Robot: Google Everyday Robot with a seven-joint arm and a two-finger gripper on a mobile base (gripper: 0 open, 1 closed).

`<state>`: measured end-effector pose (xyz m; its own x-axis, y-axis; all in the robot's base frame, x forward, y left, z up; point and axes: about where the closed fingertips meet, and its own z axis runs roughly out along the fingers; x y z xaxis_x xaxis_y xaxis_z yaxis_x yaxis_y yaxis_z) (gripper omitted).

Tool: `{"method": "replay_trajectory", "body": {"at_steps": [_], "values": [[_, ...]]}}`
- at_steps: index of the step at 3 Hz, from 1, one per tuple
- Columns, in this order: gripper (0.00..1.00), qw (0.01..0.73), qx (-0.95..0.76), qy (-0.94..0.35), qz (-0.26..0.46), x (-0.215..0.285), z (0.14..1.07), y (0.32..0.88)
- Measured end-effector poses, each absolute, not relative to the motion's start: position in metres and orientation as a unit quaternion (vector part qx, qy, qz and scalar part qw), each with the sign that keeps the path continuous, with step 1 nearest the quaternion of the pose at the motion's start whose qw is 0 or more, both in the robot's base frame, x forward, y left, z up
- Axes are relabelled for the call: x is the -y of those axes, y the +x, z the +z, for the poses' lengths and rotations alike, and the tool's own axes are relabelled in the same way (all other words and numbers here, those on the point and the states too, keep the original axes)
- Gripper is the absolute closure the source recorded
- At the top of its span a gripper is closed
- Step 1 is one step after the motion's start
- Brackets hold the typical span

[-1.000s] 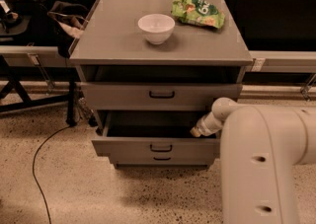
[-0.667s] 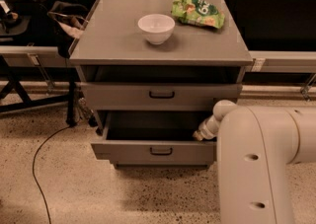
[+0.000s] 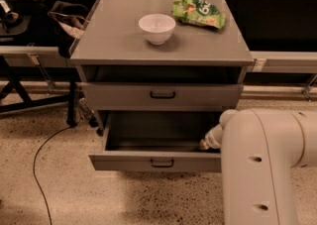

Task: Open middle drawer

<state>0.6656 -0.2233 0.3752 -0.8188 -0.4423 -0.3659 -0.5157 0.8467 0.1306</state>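
Note:
The middle drawer of the grey cabinet is pulled well out toward the camera. Its grey box interior shows, and a small black loop handle sits at the centre of its front. My gripper is at the drawer's right end, reaching down just behind the front panel near the inner right corner. My bulky white arm fills the lower right and hides that corner of the drawer. The drawer above is partly open.
A white bowl and a green snack bag lie on the cabinet top. A black cable runs over the speckled floor at the left. Dark stands and bags crowd the far left.
The middle drawer has slid further out toward the camera. My gripper and arm came back with it.

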Motion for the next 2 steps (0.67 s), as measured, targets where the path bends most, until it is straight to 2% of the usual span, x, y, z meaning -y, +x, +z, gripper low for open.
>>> {"method": "replay_trajectory", "body": {"at_steps": [2], "values": [[1.00,0.167,-0.947,-0.249,0.114,0.2249,0.3814,0.6580]]}}
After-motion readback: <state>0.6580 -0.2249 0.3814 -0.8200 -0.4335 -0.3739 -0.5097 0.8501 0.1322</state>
